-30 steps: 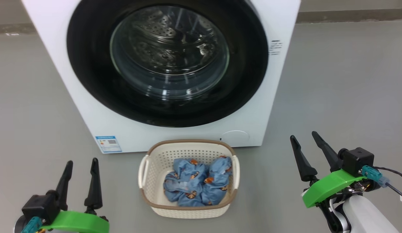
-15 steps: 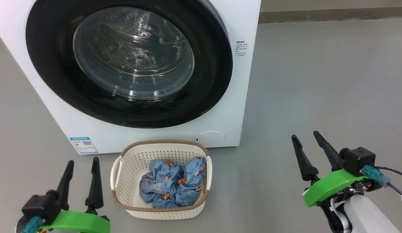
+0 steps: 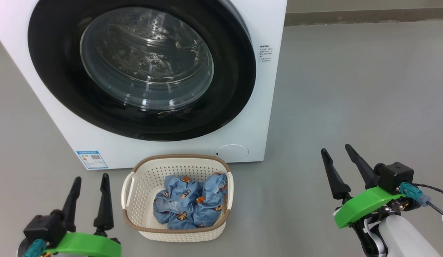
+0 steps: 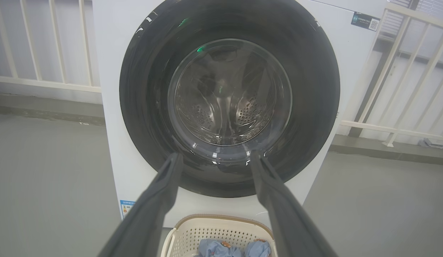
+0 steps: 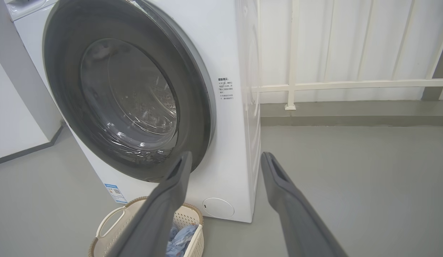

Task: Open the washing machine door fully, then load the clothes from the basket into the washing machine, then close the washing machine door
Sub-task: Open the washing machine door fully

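Washing machine door [image 3: 239, 71] shut flat against white washing machine [image 3: 271, 114]. Basket [image 3: 178, 157] on floor [image 3: 350, 89] just before machine, under door. Clothes [image 3: 189, 203], blue bundle, lie inside basket, toward its right side. Left tool [image 3: 91, 177] hovers left of basket, fingers apart, empty. Right tool [image 3: 335, 148] well off to basket's right, over floor, fingers apart, nothing held.

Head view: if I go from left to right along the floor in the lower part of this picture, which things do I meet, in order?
left end effector → basket → right end effector
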{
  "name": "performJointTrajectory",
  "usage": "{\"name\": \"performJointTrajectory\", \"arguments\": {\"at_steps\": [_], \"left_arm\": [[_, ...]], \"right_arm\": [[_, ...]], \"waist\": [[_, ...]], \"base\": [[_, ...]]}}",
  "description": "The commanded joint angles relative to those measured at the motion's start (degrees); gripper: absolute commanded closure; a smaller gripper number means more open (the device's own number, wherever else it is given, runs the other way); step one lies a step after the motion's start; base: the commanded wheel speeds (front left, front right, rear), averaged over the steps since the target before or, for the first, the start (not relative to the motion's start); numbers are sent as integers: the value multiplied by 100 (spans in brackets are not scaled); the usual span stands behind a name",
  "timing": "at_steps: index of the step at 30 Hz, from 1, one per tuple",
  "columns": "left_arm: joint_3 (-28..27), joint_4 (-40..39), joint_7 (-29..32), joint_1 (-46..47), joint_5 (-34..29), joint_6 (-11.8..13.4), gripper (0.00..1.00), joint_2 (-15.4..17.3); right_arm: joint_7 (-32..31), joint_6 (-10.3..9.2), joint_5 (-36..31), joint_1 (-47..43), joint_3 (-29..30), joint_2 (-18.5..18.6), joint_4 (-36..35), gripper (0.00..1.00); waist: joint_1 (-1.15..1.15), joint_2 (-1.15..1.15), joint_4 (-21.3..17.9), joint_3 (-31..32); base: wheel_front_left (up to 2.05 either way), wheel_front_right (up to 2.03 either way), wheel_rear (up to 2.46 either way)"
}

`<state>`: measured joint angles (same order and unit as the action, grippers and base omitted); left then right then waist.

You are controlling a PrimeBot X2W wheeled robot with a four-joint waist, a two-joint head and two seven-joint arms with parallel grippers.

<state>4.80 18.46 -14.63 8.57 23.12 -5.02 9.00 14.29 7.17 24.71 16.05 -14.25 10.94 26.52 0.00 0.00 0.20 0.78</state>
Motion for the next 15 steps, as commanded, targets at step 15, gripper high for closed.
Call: {"name": "performJointTrajectory", "arguments": {"at_steps": [15], "left_arm": [[-210, -64, -37, 289, -25, -2, 0, 120]], "right_arm": [[71, 32, 32, 211, -54, 21, -143, 0]], "waist": [[0, 0, 6, 10]], "base": [[0, 0, 0]]}}
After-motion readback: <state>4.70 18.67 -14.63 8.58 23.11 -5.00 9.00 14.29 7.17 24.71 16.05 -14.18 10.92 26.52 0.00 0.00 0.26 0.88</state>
